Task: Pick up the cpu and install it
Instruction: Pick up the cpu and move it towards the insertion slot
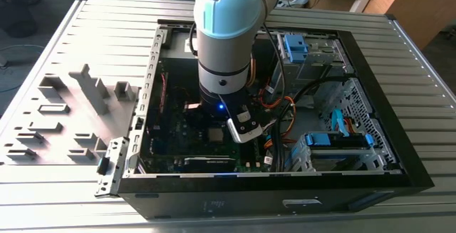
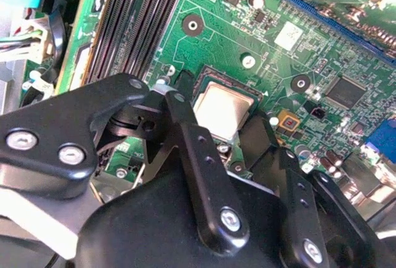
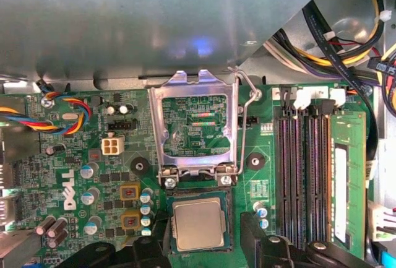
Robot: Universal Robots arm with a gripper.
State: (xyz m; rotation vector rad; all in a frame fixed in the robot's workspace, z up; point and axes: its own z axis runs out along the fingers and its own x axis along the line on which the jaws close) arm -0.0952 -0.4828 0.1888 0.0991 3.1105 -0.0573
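The cpu [image 3: 198, 223], a small square chip with a pale silver-grey top, lies flat in the dark socket on the green motherboard [image 3: 93, 156]; the second wrist view also shows the cpu [image 2: 221, 108]. My gripper [image 3: 204, 243] hovers just over it, its black fingers [image 3: 257, 237] standing on either side of the chip with a narrow gap showing, so it is open. In the second wrist view the gripper [image 2: 216, 122] straddles the chip the same way. The socket's metal load plate [image 3: 193, 125] is tipped up and its wire lever [image 3: 246, 119] is raised. My arm [image 1: 224, 56] reaches down into the open computer case [image 1: 385, 137].
Memory slots with a green stick [image 3: 346, 175] run beside the socket. Bundled cables [image 3: 346, 26] hang by the case wall, and coloured wires [image 3: 62, 116] lie on the other side. A grey fixture tray [image 1: 64, 115] sits on the exterior view's left.
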